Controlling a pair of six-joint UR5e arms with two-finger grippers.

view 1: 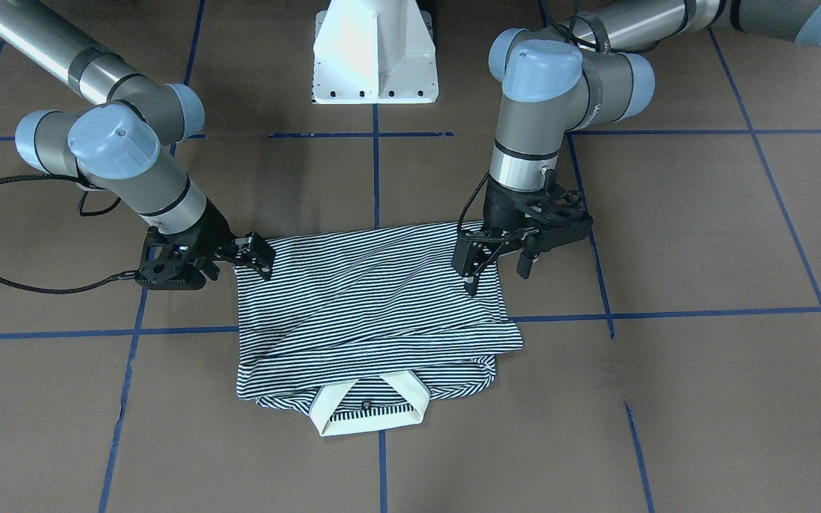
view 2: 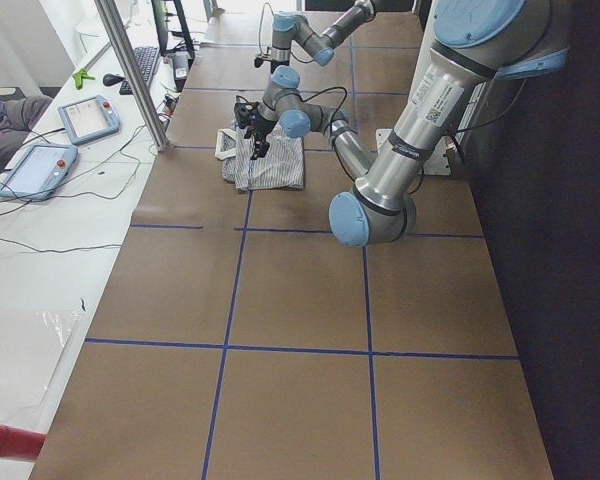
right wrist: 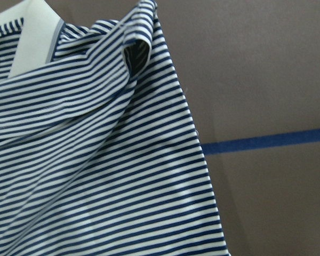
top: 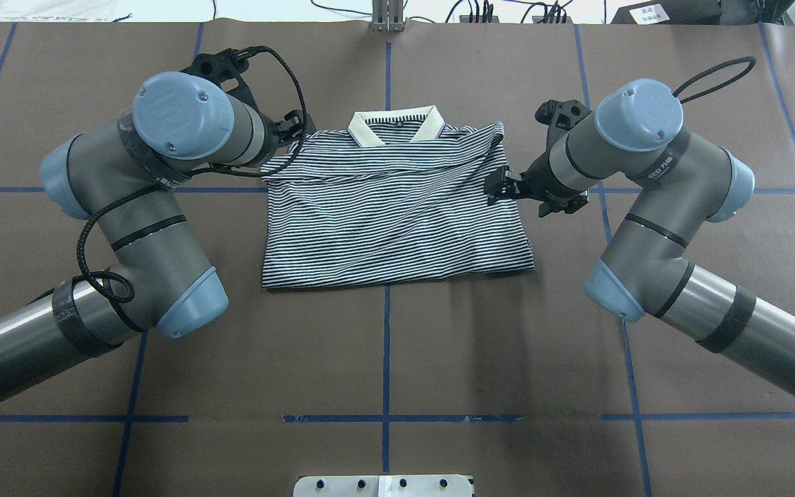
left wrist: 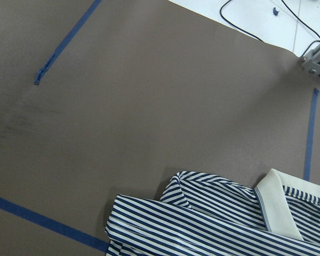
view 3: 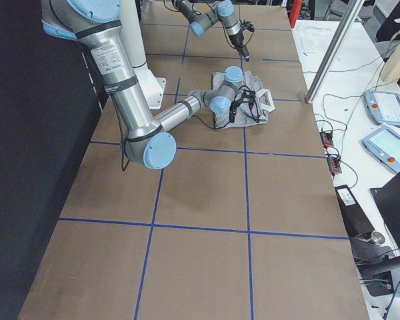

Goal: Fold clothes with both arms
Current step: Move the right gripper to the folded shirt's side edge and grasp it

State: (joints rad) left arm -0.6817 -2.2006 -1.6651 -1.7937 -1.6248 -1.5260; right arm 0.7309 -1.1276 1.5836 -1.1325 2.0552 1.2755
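Note:
The clothes, one navy-and-white striped polo shirt (view 1: 368, 299) (top: 397, 214), lie folded flat mid-table, with the cream collar (top: 363, 128) on the side away from the robot. My left gripper (view 1: 497, 276) (top: 294, 124) hovers over the shirt's edge at the collar-end corner. It is open and holds nothing. At the opposite side edge my right gripper (view 1: 262, 256) (top: 497, 188) is also open, its fingers apart just off the cloth. The left wrist view shows a shoulder and the collar of the shirt (left wrist: 213, 224). The right wrist view shows its striped side (right wrist: 96, 160). No fingers show in either wrist view.
The white pedestal base (view 1: 375, 57) stands at the robot's side of the table. Blue tape lines (top: 387, 345) grid the brown surface. A side table with tablets (view 2: 90, 118) and cables runs along the far edge, behind a metal post (view 2: 130, 70).

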